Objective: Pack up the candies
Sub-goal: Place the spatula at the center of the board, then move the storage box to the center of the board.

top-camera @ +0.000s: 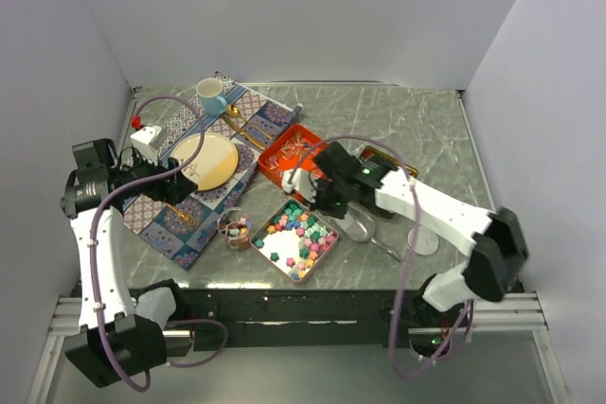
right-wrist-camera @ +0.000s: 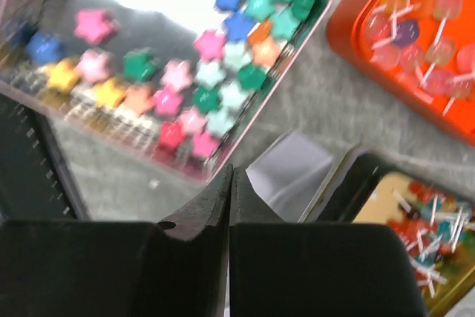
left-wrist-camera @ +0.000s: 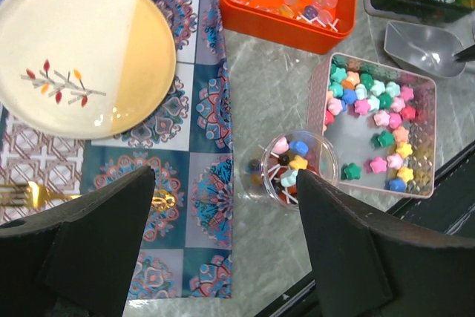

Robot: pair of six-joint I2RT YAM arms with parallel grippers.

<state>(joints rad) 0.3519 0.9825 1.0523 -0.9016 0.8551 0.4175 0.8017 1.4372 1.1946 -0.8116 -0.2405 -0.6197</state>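
Note:
Pastel star candies (right-wrist-camera: 223,87) lie in a pink tin (top-camera: 325,251), with white showing in its near corner. A small clear cup (left-wrist-camera: 293,165) beside the tin holds a few stars and stick sweets. My right gripper (right-wrist-camera: 231,172) is shut with nothing between its fingers. It hovers just past the tin's far corner, next to the silver scoop (right-wrist-camera: 289,172) lying on the table. My left gripper (left-wrist-camera: 225,183) is open and empty above the placemat's edge (left-wrist-camera: 215,206), left of the cup. From above, the left gripper (top-camera: 180,184) sits by the plate and the right gripper (top-camera: 312,198) between the tins.
An orange tin (left-wrist-camera: 282,31) of lollipops sits behind the pink one. A dark tin (left-wrist-camera: 404,11) of stick sweets lies partly under my right arm. On the patterned placemat are a cream and yellow plate (left-wrist-camera: 82,53), a gold fork (left-wrist-camera: 22,194) and a blue mug (top-camera: 211,95).

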